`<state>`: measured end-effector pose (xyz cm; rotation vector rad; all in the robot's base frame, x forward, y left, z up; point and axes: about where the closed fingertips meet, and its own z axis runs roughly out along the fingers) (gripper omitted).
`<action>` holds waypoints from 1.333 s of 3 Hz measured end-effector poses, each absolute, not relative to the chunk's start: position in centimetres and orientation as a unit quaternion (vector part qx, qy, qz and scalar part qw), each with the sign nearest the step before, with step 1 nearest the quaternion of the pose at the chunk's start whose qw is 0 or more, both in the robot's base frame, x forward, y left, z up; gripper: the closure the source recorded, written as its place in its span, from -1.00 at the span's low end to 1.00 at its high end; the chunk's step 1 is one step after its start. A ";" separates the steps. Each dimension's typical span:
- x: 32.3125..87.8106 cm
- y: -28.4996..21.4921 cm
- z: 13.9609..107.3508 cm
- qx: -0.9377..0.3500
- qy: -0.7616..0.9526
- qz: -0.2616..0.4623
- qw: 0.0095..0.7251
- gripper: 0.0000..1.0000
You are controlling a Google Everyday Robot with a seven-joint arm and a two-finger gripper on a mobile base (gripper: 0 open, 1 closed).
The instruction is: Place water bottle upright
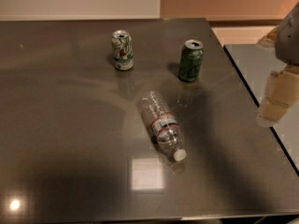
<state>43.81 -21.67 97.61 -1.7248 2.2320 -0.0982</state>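
Observation:
The water bottle (161,124) lies on its side in the middle of the dark table (65,139). It is clear and ribbed, with a red-and-white label band, and its white cap points toward the near right. My gripper (275,101) hangs at the right edge of the view, beyond the table's right edge and well to the right of the bottle. It holds nothing that I can see.
A white soda can (122,50) stands upright at the back, left of centre. A green soda can (191,60) stands upright at the back right, just beyond the bottle. A second grey surface (261,64) adjoins the table on the right, under my arm.

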 end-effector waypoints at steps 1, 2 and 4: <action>43.8 -21.7 97.6 -0.603 0.781 -0.034 0.159 -1.00; 44.7 -19.7 97.8 -0.636 0.753 -0.020 0.165 -1.00; 46.1 -13.2 97.6 -0.757 0.624 0.001 0.192 -1.00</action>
